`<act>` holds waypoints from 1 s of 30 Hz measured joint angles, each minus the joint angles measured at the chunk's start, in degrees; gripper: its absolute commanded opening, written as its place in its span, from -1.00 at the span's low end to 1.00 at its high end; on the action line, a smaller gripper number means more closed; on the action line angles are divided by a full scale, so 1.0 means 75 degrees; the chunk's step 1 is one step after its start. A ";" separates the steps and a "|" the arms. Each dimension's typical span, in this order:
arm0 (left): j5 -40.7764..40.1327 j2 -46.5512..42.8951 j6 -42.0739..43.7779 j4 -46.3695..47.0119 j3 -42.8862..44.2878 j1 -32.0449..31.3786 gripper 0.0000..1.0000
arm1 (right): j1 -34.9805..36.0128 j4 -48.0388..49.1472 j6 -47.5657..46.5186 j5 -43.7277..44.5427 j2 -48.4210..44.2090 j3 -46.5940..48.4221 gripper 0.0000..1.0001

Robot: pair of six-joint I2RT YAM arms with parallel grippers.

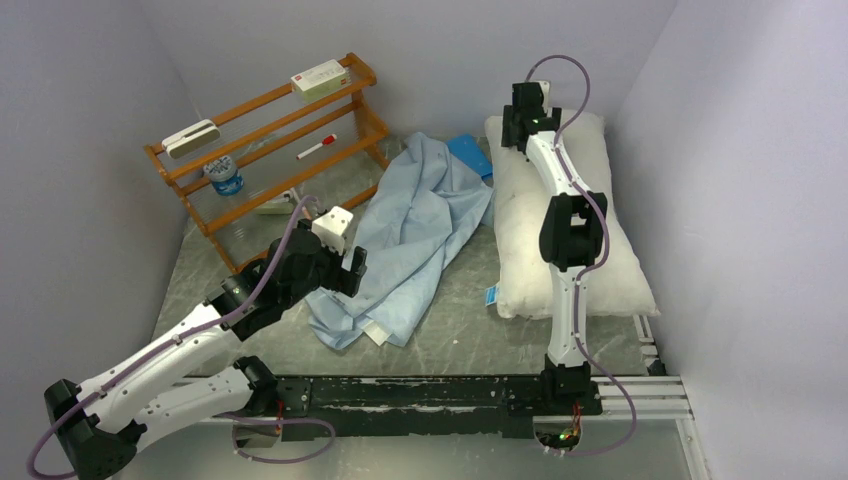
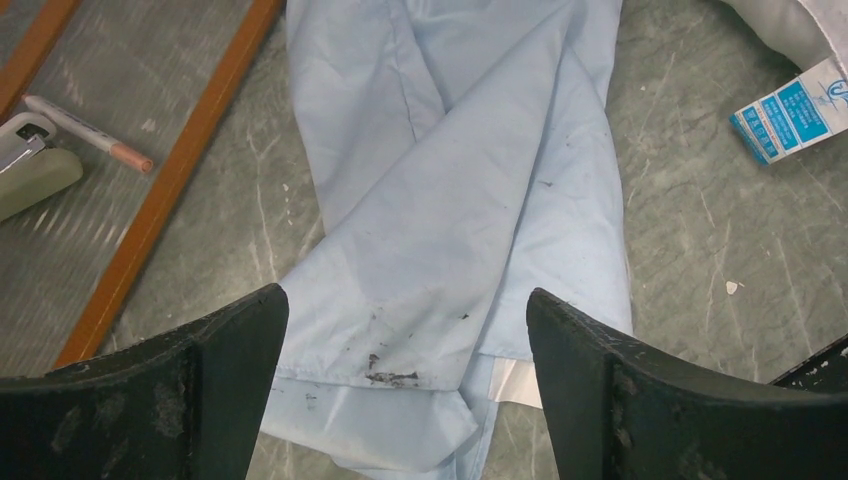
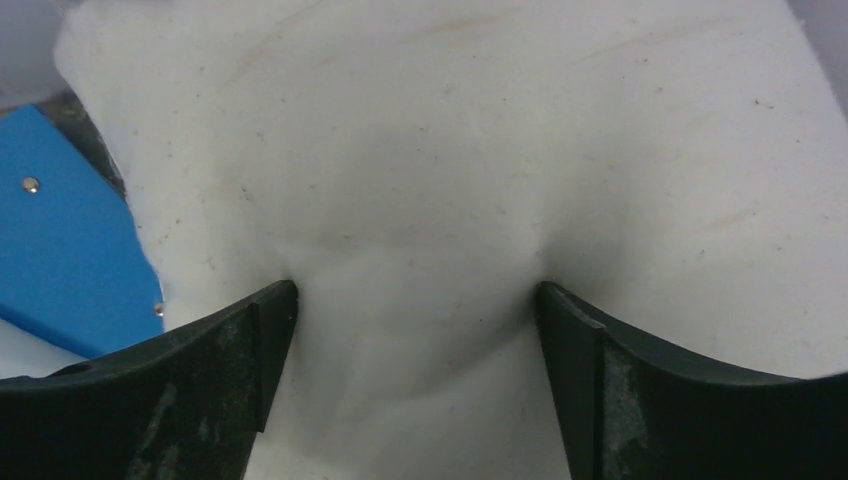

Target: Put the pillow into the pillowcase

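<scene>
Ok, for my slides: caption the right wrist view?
Open right gripper pressed into the white pillow, blue sheet at left.

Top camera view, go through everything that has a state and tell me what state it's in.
pillow, lying flat on the table, not in the pillowcase.
pillowcase, crumpled and flat on the table.
left hand, open, above the pillowcase's near end.
right hand, open, fingertips pressed into the pillow's far end.
blue sheet, lying flat between pillowcase and pillow.
</scene>
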 measured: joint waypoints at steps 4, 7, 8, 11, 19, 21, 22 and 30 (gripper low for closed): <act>-0.0009 -0.0035 0.0029 0.0006 0.0000 0.0000 0.86 | -0.0108 -0.0076 -0.0140 -0.0172 0.0047 0.0006 -0.46; 0.0012 -0.0242 0.0079 0.0093 -0.0038 0.0000 0.83 | -0.0166 -0.0070 -0.0289 -0.0181 0.0035 -0.0003 -1.00; 0.0026 -0.0347 0.0090 0.0143 -0.0067 0.0000 0.81 | -0.0169 -0.0064 -0.0376 -0.0187 0.0017 -0.0020 -1.00; 0.0079 -0.0595 0.0143 0.0332 -0.0169 0.0000 0.75 | -0.0128 0.0003 -0.0624 -0.0175 -0.0230 -0.0294 -1.00; 0.1052 -0.0149 0.1192 0.0845 -0.0271 0.0000 0.25 | 0.0291 0.0029 -0.1137 0.0006 -0.1874 -0.1536 -1.00; 0.1647 0.0125 0.1801 0.0877 -0.0265 -0.0003 0.26 | 0.0388 -0.0114 -0.1139 -0.0006 -0.2384 -0.1716 -1.00; 0.1871 0.0254 0.2066 0.0854 -0.0245 -0.0012 0.27 | 0.0420 -0.0204 -0.1137 -0.0012 -0.2637 -0.1781 -1.00; 0.2970 0.1769 0.4800 -0.0175 0.0930 -0.0542 0.31 | 0.0399 -0.0586 -0.0941 -0.0047 -0.4497 -0.2591 -1.00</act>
